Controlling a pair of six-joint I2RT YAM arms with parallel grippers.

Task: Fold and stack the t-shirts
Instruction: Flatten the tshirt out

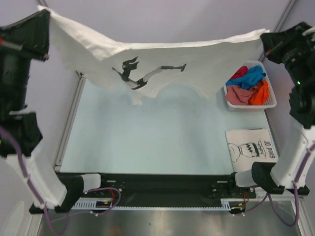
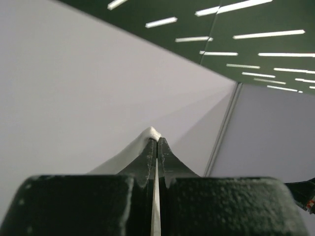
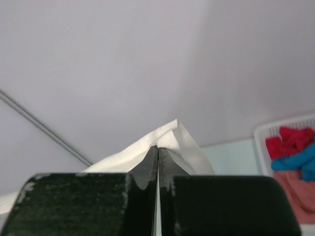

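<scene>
A white t-shirt with a black figure print [image 1: 162,61] hangs stretched high above the table between both arms. At the top left my left gripper [image 1: 45,14] is shut on one corner; its wrist view shows the cloth [image 2: 147,135] pinched at the left gripper's [image 2: 157,140] tips. At the top right my right gripper [image 1: 265,37] is shut on the other corner, with the cloth [image 3: 172,140] folded over the right gripper's [image 3: 158,147] tips. A folded white t-shirt with black cartoon print [image 1: 251,144] lies flat at the table's right front. Red, blue, pink and orange t-shirts [image 1: 248,83] fill the basket.
A white lattice basket [image 1: 271,102] stands at the back right of the pale green table [image 1: 147,137]. The basket [image 3: 275,129] also shows in the right wrist view. Metal rails frame the table's left [image 1: 69,118] and near edges.
</scene>
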